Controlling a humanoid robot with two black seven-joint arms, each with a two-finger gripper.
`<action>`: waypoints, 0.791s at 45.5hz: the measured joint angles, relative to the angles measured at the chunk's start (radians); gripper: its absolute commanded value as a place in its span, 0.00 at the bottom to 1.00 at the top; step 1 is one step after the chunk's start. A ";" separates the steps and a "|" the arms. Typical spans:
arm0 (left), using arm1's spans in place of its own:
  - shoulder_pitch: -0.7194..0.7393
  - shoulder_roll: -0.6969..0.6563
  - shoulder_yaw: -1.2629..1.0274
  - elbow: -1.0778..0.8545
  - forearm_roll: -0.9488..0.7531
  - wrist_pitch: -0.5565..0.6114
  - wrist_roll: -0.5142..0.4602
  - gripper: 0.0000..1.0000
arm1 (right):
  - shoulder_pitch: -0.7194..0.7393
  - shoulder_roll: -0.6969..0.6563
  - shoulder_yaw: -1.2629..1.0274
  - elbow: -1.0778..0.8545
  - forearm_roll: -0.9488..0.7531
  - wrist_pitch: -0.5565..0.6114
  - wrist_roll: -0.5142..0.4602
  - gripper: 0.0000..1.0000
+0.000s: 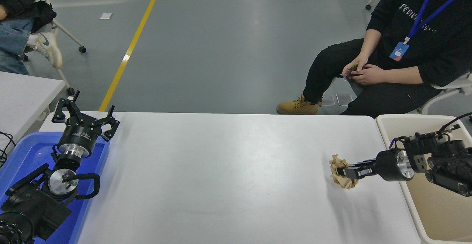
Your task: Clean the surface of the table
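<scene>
The table surface (228, 170) is a wide white top with rounded corners. Near its right side my right gripper (344, 172) reaches in from the right, shut on a crumpled tan paper wad (339, 175). The wad hangs just above the tabletop and casts a shadow below it. My left gripper (83, 117) stays parked at the lower left with its fingers spread open and nothing between them, over the far end of a blue tray (22, 155).
A beige plastic bin (420, 126) stands against the table's right end, under my right arm. A smaller white tabletop (22, 93) shows at the left edge. One person sits beyond the far right corner with a phone in hand; another sits at the top left.
</scene>
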 measured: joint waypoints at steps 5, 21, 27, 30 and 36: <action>0.000 0.000 0.001 0.000 0.000 0.000 0.000 1.00 | -0.003 -0.005 0.108 0.009 0.008 0.014 0.014 0.00; 0.000 0.000 0.001 0.000 0.000 0.000 0.000 1.00 | -0.046 -0.009 0.457 0.013 0.137 0.081 0.020 0.00; 0.000 0.000 0.001 0.000 0.000 0.000 0.000 1.00 | -0.068 -0.008 0.548 0.000 0.193 0.091 0.009 0.00; 0.000 0.000 0.000 0.000 0.000 0.000 0.000 1.00 | -0.083 -0.007 0.594 -0.014 0.231 0.094 -0.002 0.00; 0.000 0.000 0.000 0.000 0.000 0.000 0.000 1.00 | -0.118 -0.003 0.674 -0.058 0.319 0.097 -0.032 0.00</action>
